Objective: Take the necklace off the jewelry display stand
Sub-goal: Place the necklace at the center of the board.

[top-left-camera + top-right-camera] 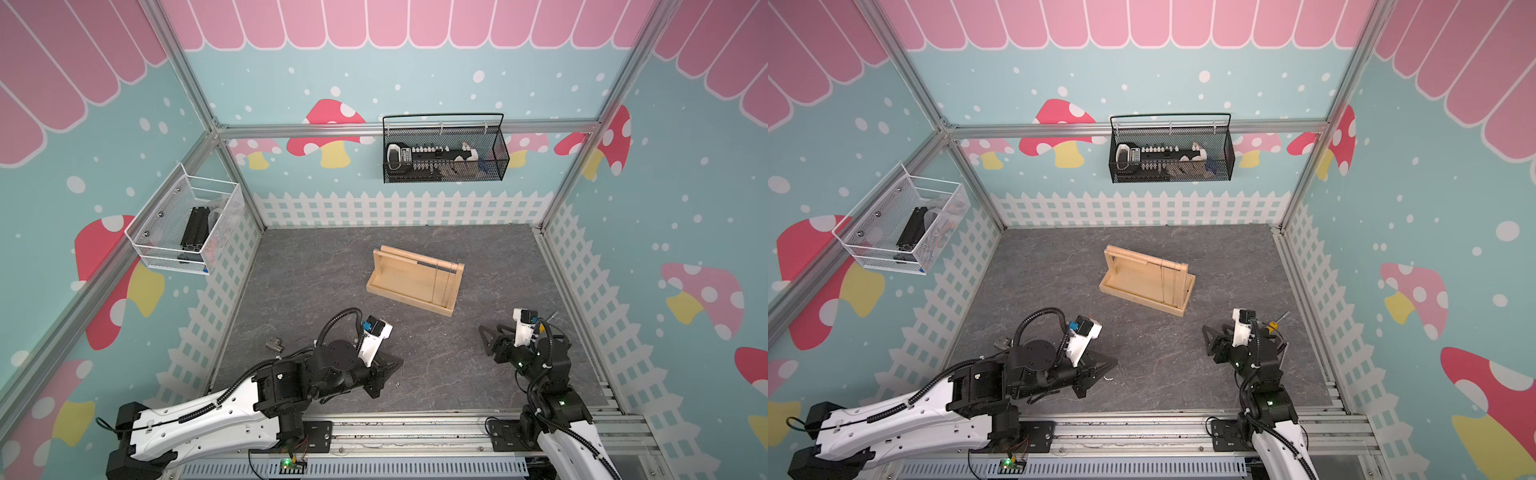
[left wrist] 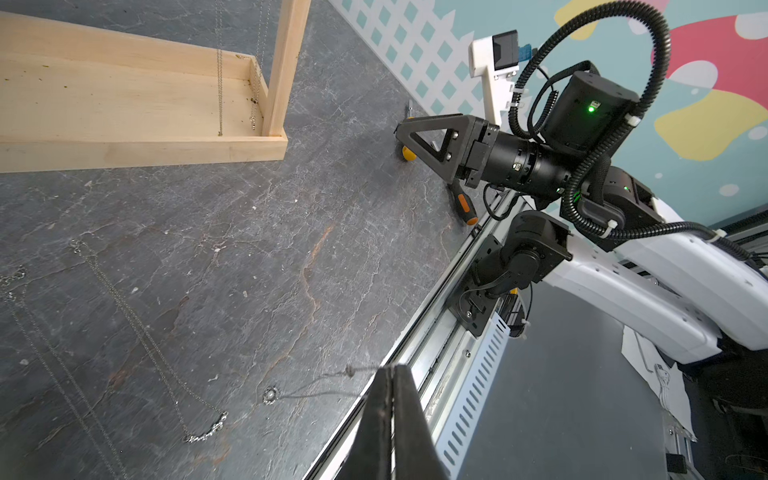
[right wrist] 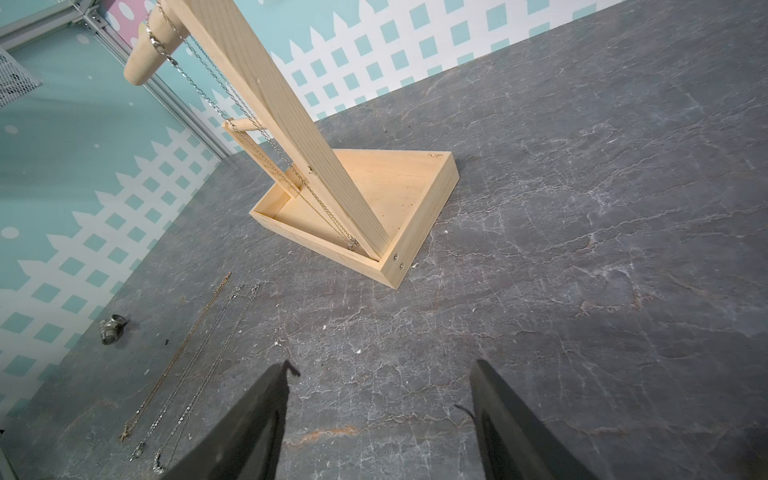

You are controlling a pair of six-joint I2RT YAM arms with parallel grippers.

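A thin necklace chain (image 2: 351,370) is being pinched between the pressed-together fingers of the left gripper (image 2: 390,374).
Its ring end (image 2: 270,395) is being rested on the grey tabletop (image 2: 291,249) just ahead of that gripper. The right gripper (image 3: 381,365) is being held spread and empty. Ahead of it, silver necklaces (image 3: 232,104) are being carried on the dowel rail (image 3: 149,50) of the jewelry display stand (image 3: 399,183), beside its nearer end board (image 3: 291,124).
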